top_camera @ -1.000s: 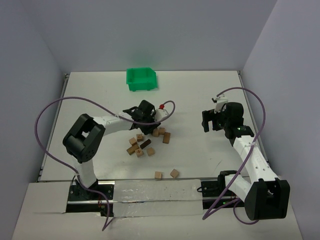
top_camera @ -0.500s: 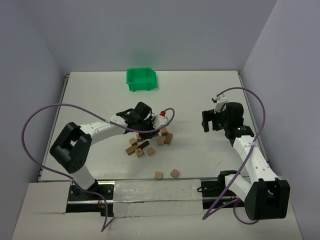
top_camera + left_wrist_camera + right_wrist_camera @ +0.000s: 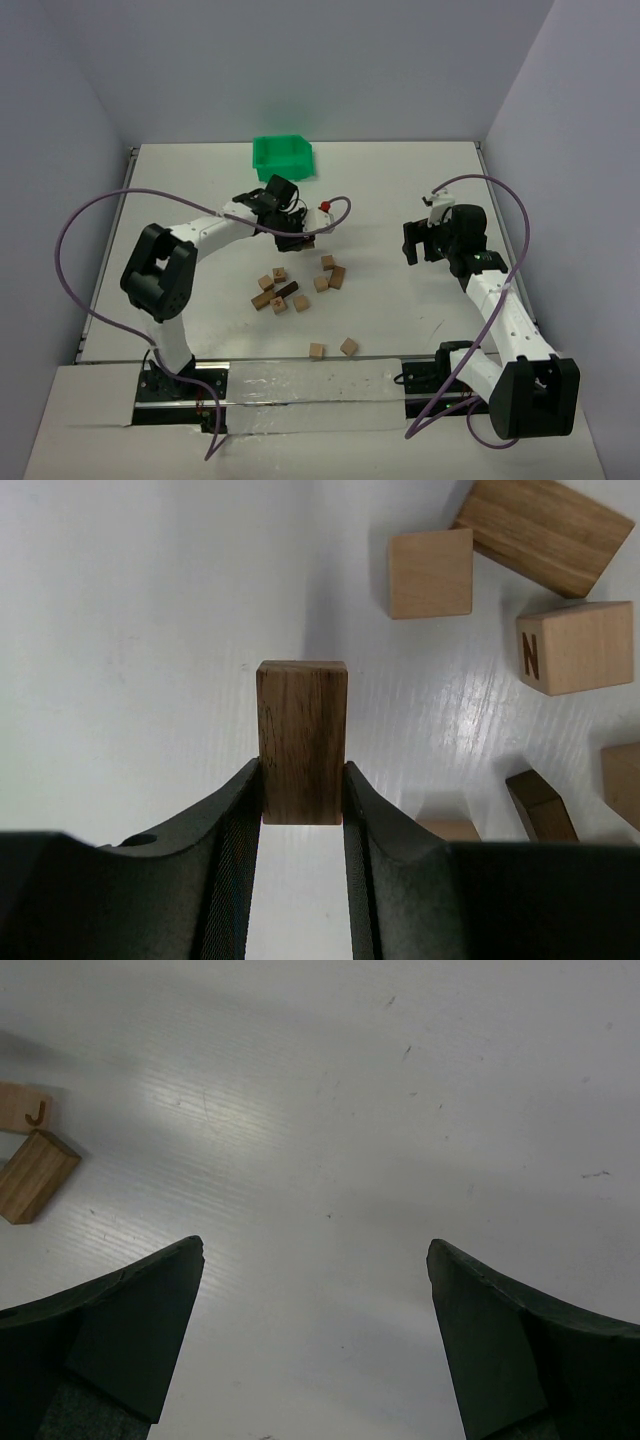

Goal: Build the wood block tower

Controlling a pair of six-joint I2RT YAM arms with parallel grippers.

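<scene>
The dark brown rectangular wooden block (image 3: 302,742) is clamped in my left gripper (image 3: 302,780), between the green plastic bin (image 3: 282,158) and the scattered tan wooden blocks (image 3: 278,292). My right gripper (image 3: 315,1260) gapes wide, holding nothing, well right of that bin.

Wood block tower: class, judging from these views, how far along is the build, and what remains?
Done: nothing shows stacked; the loose blocks lie scattered on the table. In hand: the left end effector grips a dark brown block above the table, while the right end effector hangs open over bare tabletop. Left: the whole tower, block by block.
</scene>
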